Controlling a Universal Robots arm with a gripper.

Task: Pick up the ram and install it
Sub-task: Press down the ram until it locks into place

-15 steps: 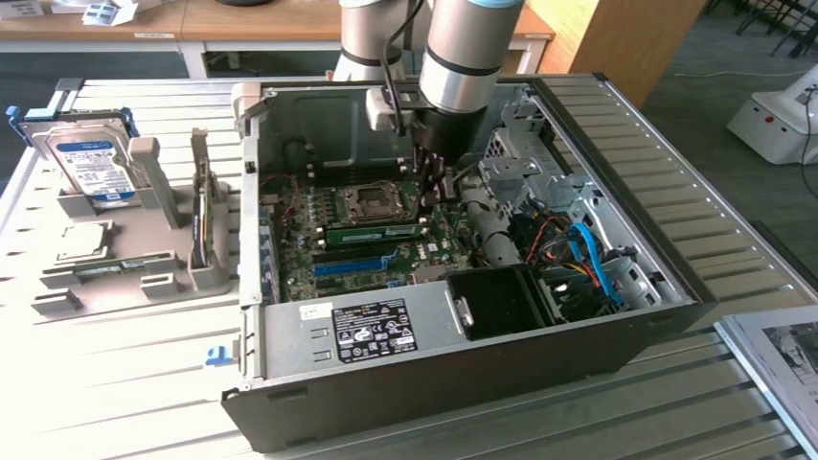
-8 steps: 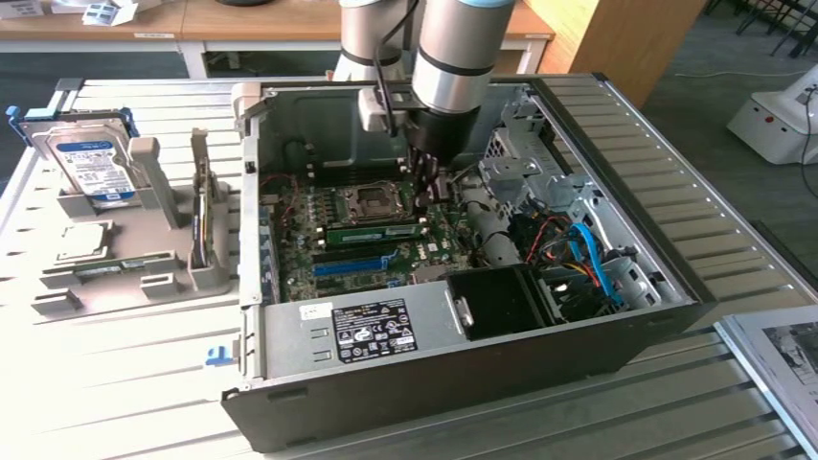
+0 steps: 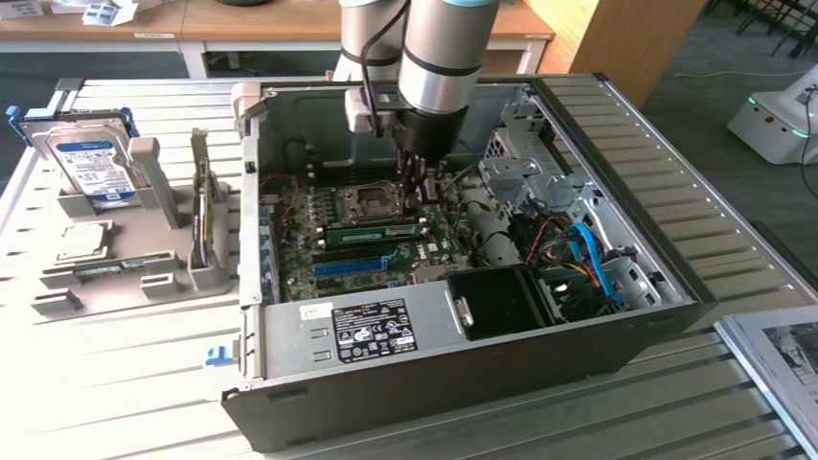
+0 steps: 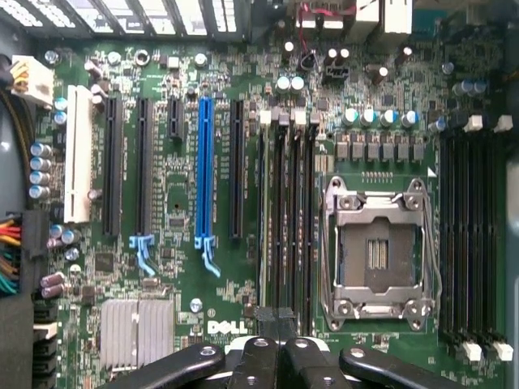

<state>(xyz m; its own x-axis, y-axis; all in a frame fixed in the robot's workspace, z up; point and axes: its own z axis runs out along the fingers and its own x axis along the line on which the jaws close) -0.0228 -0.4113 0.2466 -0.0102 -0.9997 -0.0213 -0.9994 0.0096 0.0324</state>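
Gripper (image 3: pixel 419 188) hangs inside the open computer case (image 3: pixel 639 287) at the exterior view's centre, fingers pressed together over the ram (image 3: pixel 374 230), which lies seated in a motherboard (image 3: pixel 383 251) slot beside the empty processor socket (image 4: pixel 379 255). At the exterior view's left, a grey holder tray (image 3: pixel 153 273) carries a blue-labelled hard drive (image 3: pixel 87 165) and a square silver processor chip (image 3: pixel 77 240).
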